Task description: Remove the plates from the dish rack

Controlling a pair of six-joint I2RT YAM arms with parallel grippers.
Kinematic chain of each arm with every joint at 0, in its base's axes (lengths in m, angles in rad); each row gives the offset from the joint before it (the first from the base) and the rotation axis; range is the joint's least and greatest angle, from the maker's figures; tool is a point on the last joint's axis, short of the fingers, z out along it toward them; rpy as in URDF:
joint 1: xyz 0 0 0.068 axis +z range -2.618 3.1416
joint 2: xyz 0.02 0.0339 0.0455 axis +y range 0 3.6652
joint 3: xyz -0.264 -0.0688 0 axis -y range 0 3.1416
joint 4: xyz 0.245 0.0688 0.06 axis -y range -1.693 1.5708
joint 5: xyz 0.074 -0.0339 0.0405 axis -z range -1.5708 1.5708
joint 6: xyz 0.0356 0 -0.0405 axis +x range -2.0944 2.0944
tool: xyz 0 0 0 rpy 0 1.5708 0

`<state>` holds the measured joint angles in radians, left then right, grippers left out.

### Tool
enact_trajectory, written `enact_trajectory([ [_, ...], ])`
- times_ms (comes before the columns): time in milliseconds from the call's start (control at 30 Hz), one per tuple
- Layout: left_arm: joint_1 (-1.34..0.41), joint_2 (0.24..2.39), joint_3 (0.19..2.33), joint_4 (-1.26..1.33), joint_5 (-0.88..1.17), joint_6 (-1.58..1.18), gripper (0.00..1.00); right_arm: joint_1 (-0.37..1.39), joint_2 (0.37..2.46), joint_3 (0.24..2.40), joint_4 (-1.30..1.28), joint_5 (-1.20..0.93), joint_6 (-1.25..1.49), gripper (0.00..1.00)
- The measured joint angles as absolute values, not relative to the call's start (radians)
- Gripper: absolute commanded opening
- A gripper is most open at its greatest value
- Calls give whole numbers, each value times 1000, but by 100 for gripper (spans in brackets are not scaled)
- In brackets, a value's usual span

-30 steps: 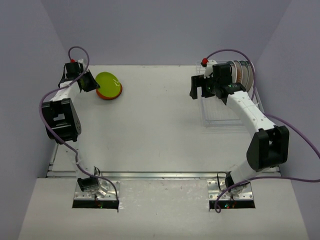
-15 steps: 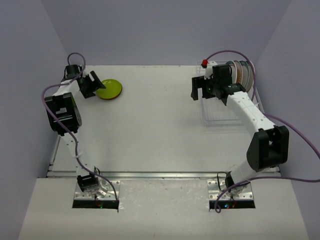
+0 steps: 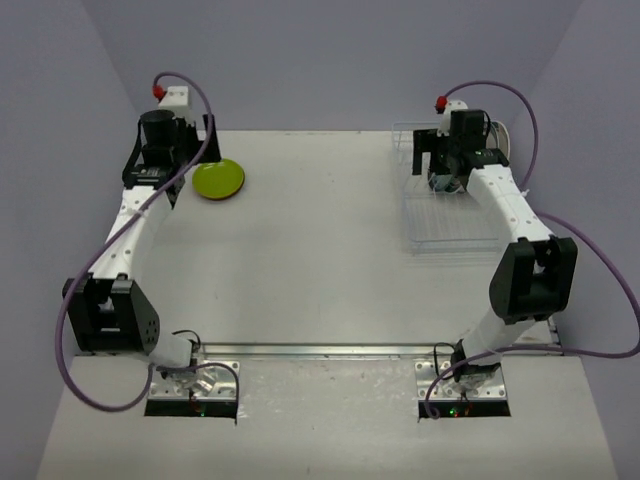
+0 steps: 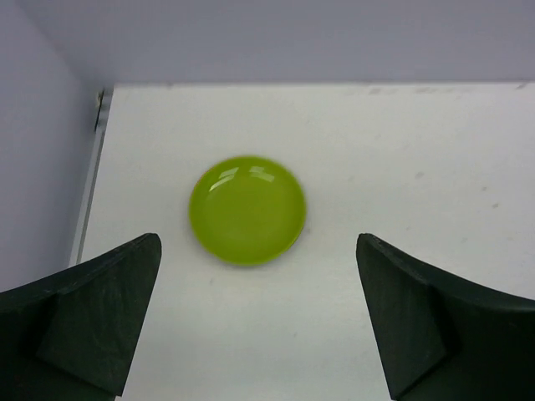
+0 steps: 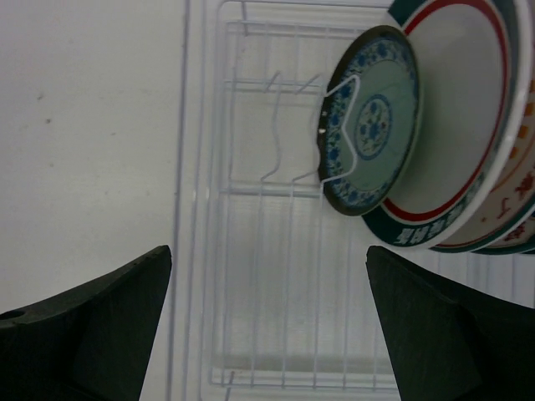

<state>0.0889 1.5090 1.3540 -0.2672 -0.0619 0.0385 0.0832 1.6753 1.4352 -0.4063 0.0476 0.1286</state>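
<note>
A small green plate (image 3: 218, 180) (image 4: 247, 210) lies flat on a red plate at the back left. My left gripper (image 3: 170, 150) (image 4: 259, 322) hangs above and just short of it, open and empty. The clear wire dish rack (image 3: 450, 230) (image 5: 251, 334) stands at the back right. Upright in its far end are a teal-patterned small plate (image 5: 372, 121) and larger white plates with dark green, red and orange rims (image 5: 468, 134). My right gripper (image 3: 448, 165) (image 5: 267, 322) hovers over the rack's empty slots, open, holding nothing.
The table's left edge and side wall (image 4: 88, 184) run close to the green plate. The back wall (image 3: 320, 70) stands just behind both grippers. The white tabletop (image 3: 320, 260) stretches between the two arms.
The left gripper opened, let go of the green plate onto the red plate and rose back from it. The right gripper swung from the rack's left side to above the rack.
</note>
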Motion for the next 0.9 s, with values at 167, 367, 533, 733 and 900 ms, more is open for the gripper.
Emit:
enact_trajectory([
  [167, -63, 1309, 1199, -146, -87, 98, 100, -3, 1803, 1554, -397, 93, 116, 93],
  [367, -80, 1343, 1101, -160, -122, 108, 100, -34, 1928, 1645, -391, 128, 99, 79],
  [533, -93, 1347, 1088, -159, -180, 100, 100, -24, 1997, 1701, -386, 157, 78, 66],
  [733, -111, 1347, 1088, -146, -236, 104, 100, -23, 2062, 1735, -349, 204, 45, 58],
  [900, -118, 1347, 1088, -133, -269, 109, 100, 3, 2091, 1734, -312, 253, -23, 44],
])
